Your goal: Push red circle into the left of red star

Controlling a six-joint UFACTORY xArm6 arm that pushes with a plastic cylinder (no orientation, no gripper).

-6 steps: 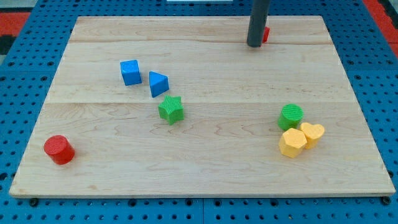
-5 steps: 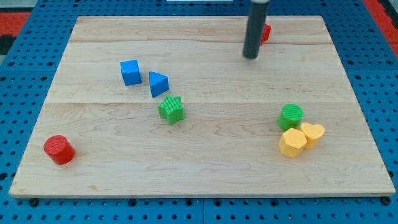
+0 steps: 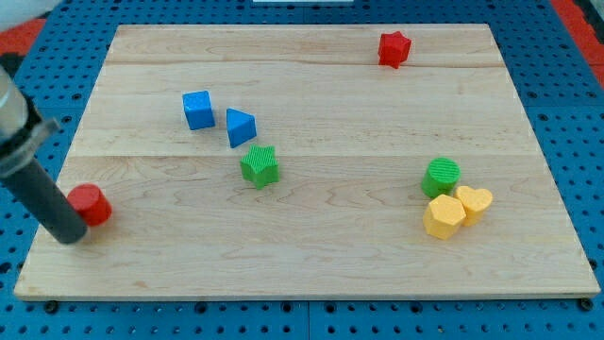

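**A:** Eyes on the red circle (image 3: 90, 204), sitting low at the view's left, close to the left edge of the wooden board (image 3: 311, 264). My tip (image 3: 68, 236) is right there, touching or all but touching it from about seven o'clock, and the dark rod leans up and away to the view's left, covering the block's lower-left side.

**B:** And the claw, apart or together?

**A:** There isn't one on this arm. It ends in a plain rod, so there's nothing to open, close or clamp.

**B:** Where's the target?

**A:** The red star (image 3: 394, 48) is far off at roughly two o'clock from the circle, up near the board's top edge and right of centre. The two are well apart, almost the whole board between them.

**B:** What lies between?

**A:** At about one o'clock from the circle there's a blue cube (image 3: 197, 110), with a blue triangular block (image 3: 240, 127) just beside it at its four o'clock. A green star (image 3: 259, 165) sits near that one, at its five o'clock.

**B:** And over on the right?

**A:** A tight cluster at about three o'clock from the circle: a green cylinder (image 3: 441, 176), a yellow heart (image 3: 475, 202) at its five o'clock, and a yellow hexagonal block (image 3: 444, 217) directly at its six, the three bunched together and apparently touching. Blue pegboard (image 3: 576, 113) surrounds the board.
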